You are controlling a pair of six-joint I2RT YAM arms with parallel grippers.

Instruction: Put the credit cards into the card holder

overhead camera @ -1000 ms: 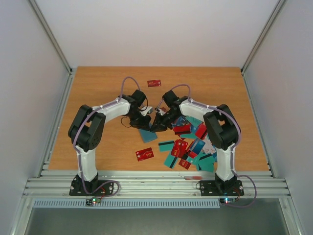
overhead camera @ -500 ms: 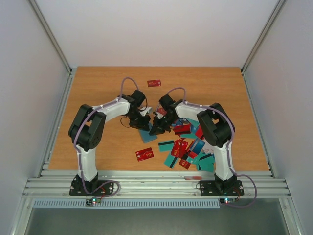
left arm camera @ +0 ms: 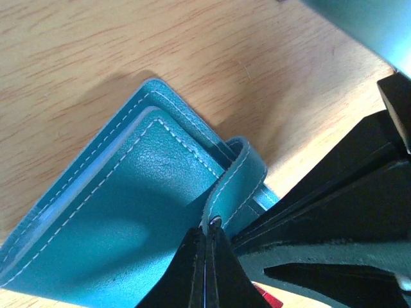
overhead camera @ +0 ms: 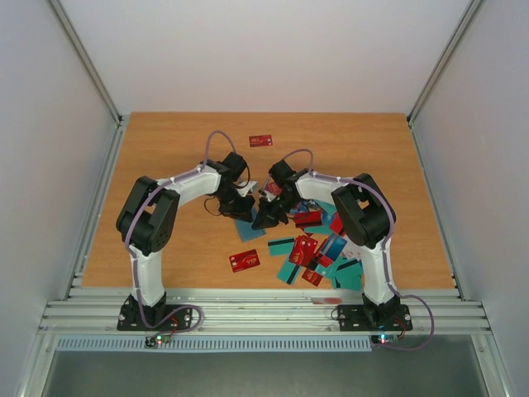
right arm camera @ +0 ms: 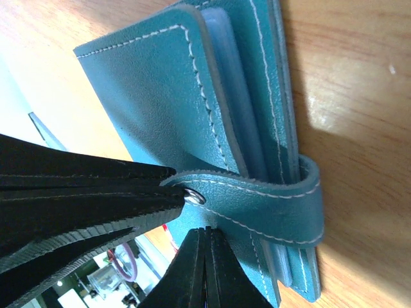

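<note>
Card holder lies on the wooden table, centre, between both arms' tips. Left gripper and right gripper meet over it. Credit cards lie scattered to its right; two red ones lie apart.

Left wrist: left fingers pressed together, tips on the snap end of the strap.

Right wrist: right fingers pressed together, tips touching the strap's edge; whether they pinch it is unclear. Holder folded, flat on wood.
</note>
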